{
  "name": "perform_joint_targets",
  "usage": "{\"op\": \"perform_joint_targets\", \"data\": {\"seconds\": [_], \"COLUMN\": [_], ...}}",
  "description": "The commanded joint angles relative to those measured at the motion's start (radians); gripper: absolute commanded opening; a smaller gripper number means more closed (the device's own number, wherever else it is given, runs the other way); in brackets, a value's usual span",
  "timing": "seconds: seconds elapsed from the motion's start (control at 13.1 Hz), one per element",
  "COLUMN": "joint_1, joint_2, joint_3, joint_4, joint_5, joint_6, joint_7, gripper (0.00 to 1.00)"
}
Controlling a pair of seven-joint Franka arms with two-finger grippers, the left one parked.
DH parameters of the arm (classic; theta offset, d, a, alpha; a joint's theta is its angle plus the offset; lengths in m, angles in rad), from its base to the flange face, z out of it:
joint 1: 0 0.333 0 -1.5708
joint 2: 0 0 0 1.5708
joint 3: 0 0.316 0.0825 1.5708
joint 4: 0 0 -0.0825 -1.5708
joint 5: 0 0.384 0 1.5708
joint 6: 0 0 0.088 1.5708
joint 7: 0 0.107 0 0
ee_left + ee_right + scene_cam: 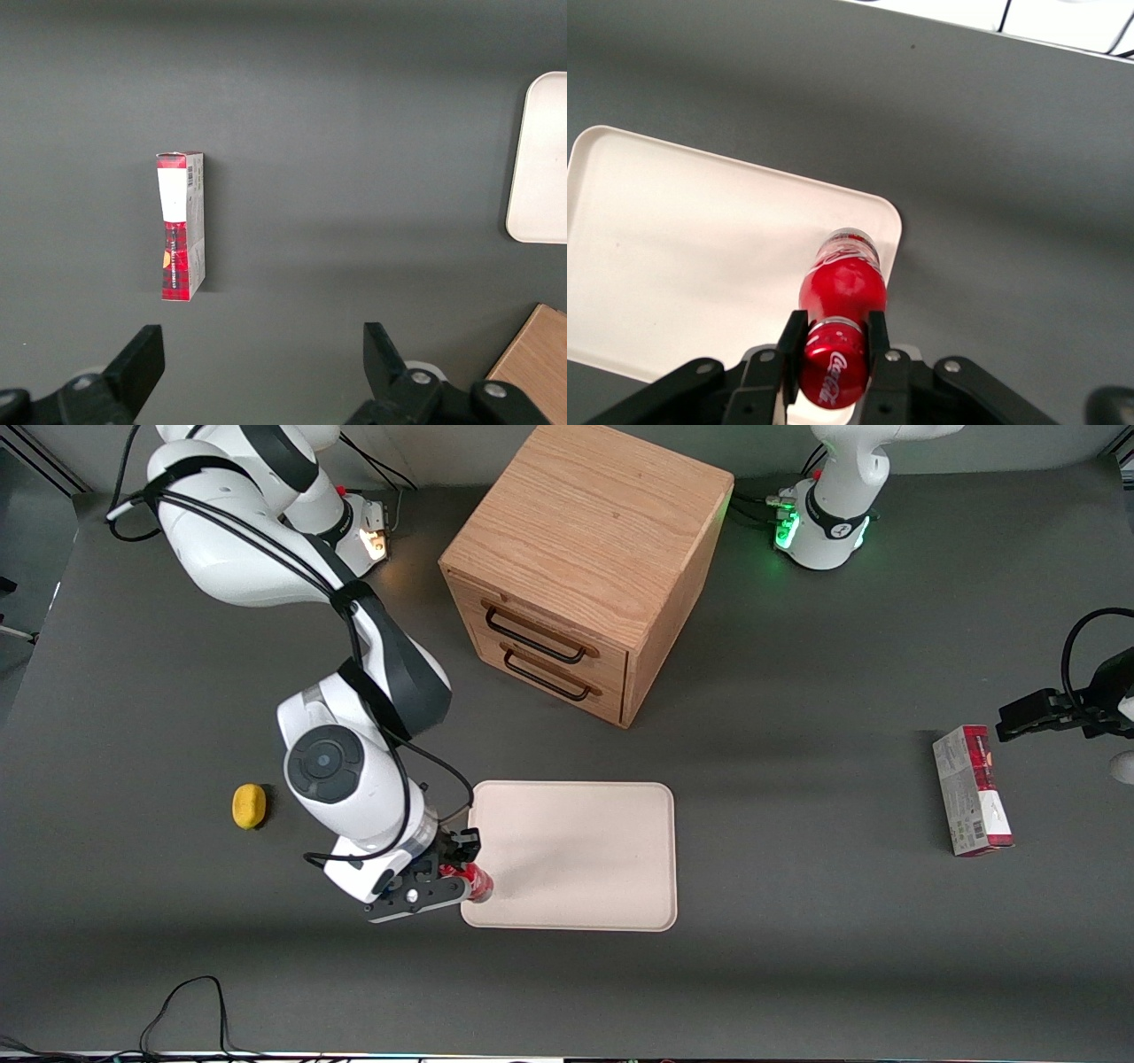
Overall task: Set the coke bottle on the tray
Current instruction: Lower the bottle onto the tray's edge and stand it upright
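**Here, the bottle hangs upright over a tray corner**

The gripper (pixel 833 350) is clamped on the red cap and neck of the coke bottle (pixel 842 283), fingers (pixel 791 341) pressed against either side. The bottle's long axis runs nearly vertical, cap up in the gripper and clear base pointing down. It sits over the tray (pixel 585 850), at the corner nearest the front camera toward the working arm's end of the table; whether the base touches the tray cannot be told. In the front view the gripper (pixel 459 864) is at that same corner, the coke bottle (pixel 477 882) showing beneath it.
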Motion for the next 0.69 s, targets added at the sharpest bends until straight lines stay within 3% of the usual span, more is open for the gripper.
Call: {"op": "perform_joint_targets", "data": {"seconds": [0.0,0.3,0.38,0.46,0.53,0.61], "joint_1": [0.009,0.009,0.007,0.004,0.006,0.004], "joint_2": [0.053,0.087,0.087,0.087,0.085,0.084], "joint_3": [0.014,0.013,0.013,0.013,0.013,0.013], "joint_4": [0.051,0.045,0.031,0.022,0.014,0.013], "joint_5": [-0.036,-0.033,-0.033,-0.032,-0.033,-0.032], "joint_6": [0.032,0.068,0.080,0.088,0.092,0.103], "joint_7": [0.008,0.010,0.011,0.010,0.008,0.010], "gripper": [0.00,0.00,0.08,0.92,1.00,1.00]}}
